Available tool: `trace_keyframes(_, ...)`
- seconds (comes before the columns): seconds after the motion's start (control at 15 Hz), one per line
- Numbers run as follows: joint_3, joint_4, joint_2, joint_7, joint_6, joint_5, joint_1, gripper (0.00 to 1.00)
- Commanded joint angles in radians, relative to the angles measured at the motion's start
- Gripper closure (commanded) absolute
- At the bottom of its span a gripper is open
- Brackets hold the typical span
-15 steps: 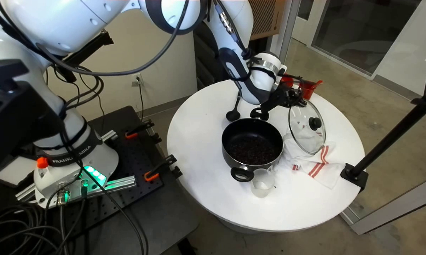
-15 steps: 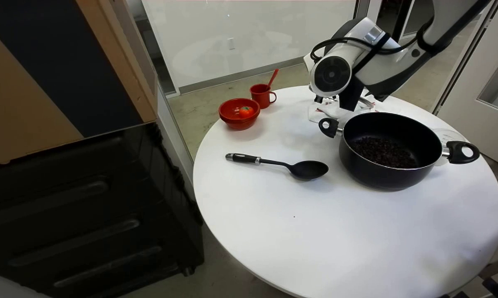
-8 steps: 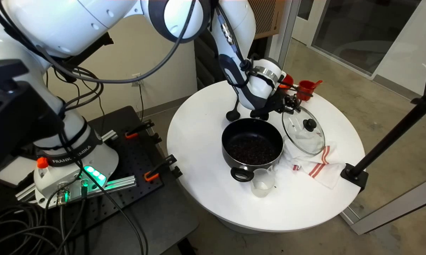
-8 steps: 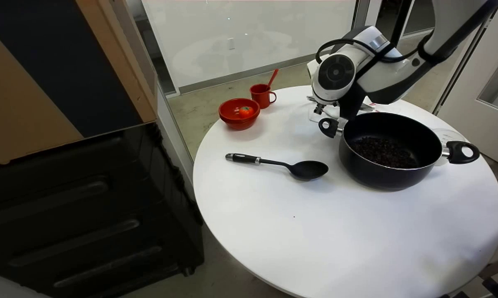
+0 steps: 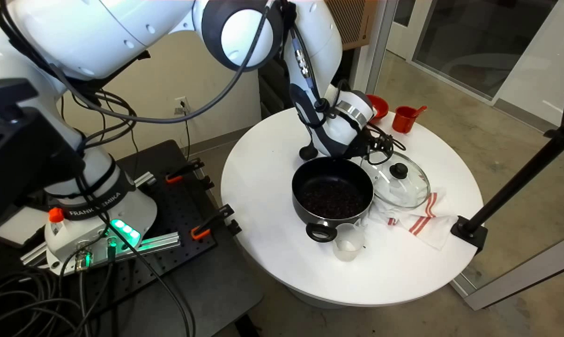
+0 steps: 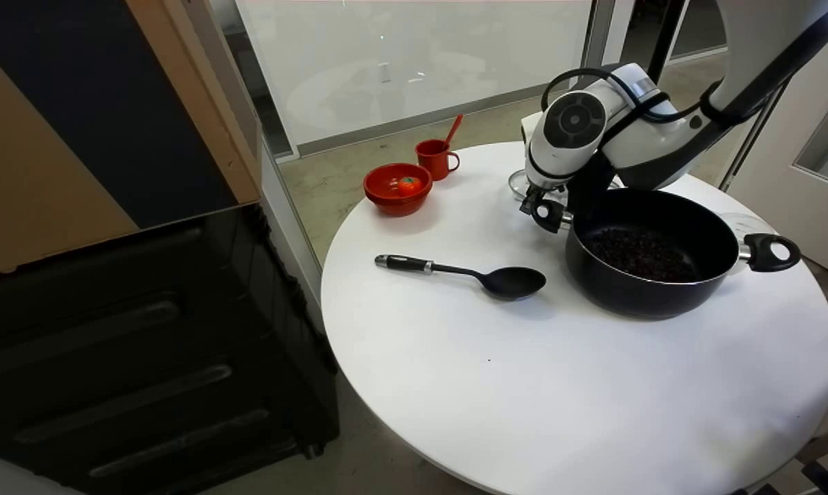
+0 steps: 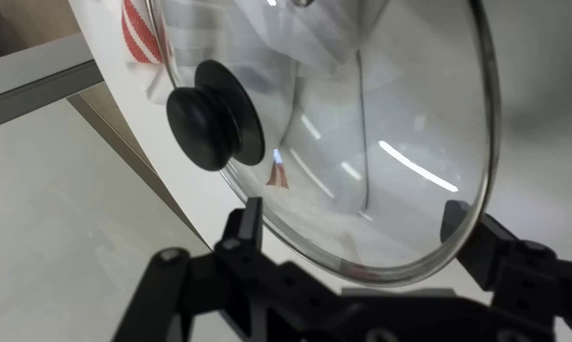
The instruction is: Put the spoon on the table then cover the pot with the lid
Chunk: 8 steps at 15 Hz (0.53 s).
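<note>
The black spoon [image 6: 514,282] lies on the white table [image 6: 524,405], left of the black pot [image 6: 651,295] in an exterior view. Dark bits cover the pot's bottom, and nothing is over its mouth. The clear glass lid [image 5: 406,189] rests nearly flat, knob [image 5: 398,171] up, over a towel beside the pot. In the wrist view my gripper [image 7: 353,221] stands open, its fingers [image 7: 252,221] wide apart at the near part of the lid's rim. The right fingertip shows partly through the glass. The arm hides most of the spoon's handle in an exterior view.
A white towel with red stripes [image 5: 421,222] lies under the lid. Against the pot's front stands a clear plastic cup [image 5: 348,243]. At the back are a red bowl [image 6: 386,199] with a tomato and a red mug [image 6: 433,161]. A black stand [image 5: 469,234] is clamped to the table's edge.
The gripper has come down toward the pot and its jaws have opened. The lid has gone from steeply tilted to nearly flat on the towel. The pot has shifted very slightly.
</note>
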Motion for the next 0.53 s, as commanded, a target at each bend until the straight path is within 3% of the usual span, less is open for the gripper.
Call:
trace_keyframes(0.0,0.021,-0.009,-0.016,-0.058,0.051,0.063,-0.028,0.00)
trace_keyframes(0.27,0.051,-0.053,-0.065,-0.088,0.058,0.191,-0.053,0.00)
trace_keyframes(0.47,0.115,-0.075,-0.113,-0.154,0.085,0.337,-0.106,0.00)
